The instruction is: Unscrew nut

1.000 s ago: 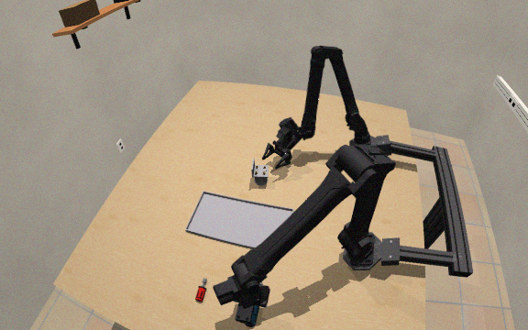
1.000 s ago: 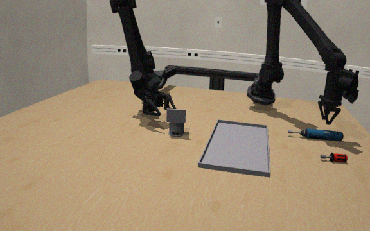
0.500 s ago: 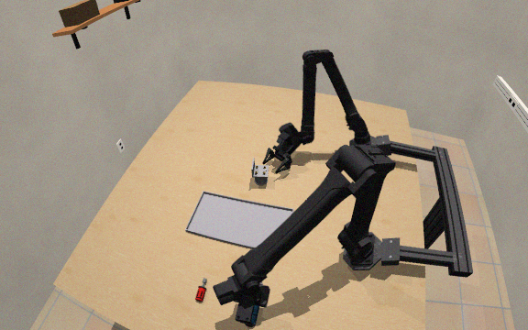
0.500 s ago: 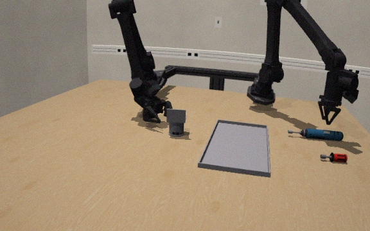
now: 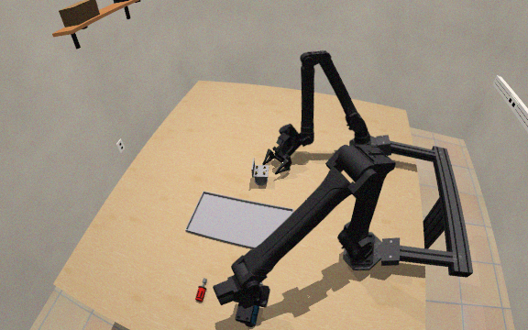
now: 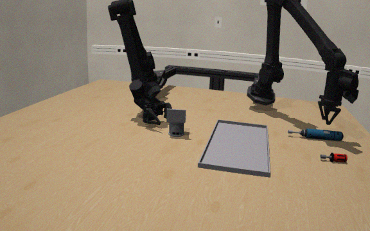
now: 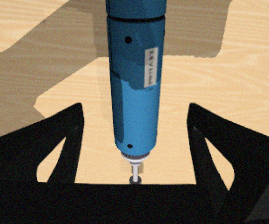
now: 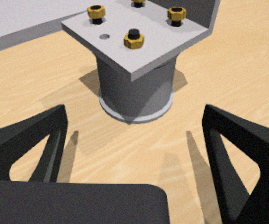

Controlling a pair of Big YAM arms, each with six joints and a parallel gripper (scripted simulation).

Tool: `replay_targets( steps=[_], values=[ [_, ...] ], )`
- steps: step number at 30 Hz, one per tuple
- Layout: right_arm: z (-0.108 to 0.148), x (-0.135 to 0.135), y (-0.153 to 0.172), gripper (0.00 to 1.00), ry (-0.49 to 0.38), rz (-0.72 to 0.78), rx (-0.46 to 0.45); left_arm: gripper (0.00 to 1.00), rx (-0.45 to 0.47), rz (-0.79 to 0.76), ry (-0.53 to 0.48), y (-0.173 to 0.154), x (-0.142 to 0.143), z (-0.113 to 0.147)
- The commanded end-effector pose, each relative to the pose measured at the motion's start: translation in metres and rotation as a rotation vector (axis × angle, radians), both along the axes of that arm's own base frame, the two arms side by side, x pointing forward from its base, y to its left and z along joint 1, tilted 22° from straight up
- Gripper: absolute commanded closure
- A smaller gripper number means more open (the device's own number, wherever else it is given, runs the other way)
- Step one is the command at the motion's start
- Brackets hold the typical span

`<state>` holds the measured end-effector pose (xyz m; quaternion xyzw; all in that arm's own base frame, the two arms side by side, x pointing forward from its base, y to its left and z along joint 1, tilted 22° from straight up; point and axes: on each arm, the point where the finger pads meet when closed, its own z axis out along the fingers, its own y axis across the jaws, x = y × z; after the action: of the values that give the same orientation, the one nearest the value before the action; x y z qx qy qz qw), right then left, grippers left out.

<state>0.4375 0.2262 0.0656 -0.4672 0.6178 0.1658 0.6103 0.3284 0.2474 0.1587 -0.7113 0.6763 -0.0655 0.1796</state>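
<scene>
Right gripper open — exterior hides nuts.

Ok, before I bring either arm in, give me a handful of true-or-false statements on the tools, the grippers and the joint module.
1. The joint module stands upright. True.
2. The electric nut driver is clamped in the left gripper. False: it lies on the table, with the open fingers above it.
3. The right gripper is open, with nothing between its fingers. True.
4. The red-handled tool lies inside the tray. False: it lies on the table, outside the tray.
5. All the nuts have been taken off the bracket. False: four brass-coloured nuts are there.
</scene>
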Motion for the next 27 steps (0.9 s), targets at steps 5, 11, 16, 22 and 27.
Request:
replay_targets(
  steps=[5,11,16,22,27],
  values=[
    [0.004,0.003,0.001,0.14,-0.015,0.001,0.003,0.35,0.018,-0.008,-0.023,0.004,0.007,0.013],
    [-0.004,0.008,0.013,0.14,0.003,0.010,0.004,0.35,0.018,-0.008,-0.023,0.004,0.007,0.013],
    [-0.006,0.011,0.018,0.14,0.010,0.010,0.003,0.35,0.018,-0.008,-0.023,0.004,0.007,0.013],
    [0.001,0.012,0.012,0.14,-0.016,0.001,0.004,0.35,0.018,-0.008,-0.023,0.004,0.007,0.013],
    [-0.007,0.016,0.024,0.14,0.008,0.010,0.003,0.35,0.018,-0.008,-0.023,0.004,0.007,0.013]
  ],
)
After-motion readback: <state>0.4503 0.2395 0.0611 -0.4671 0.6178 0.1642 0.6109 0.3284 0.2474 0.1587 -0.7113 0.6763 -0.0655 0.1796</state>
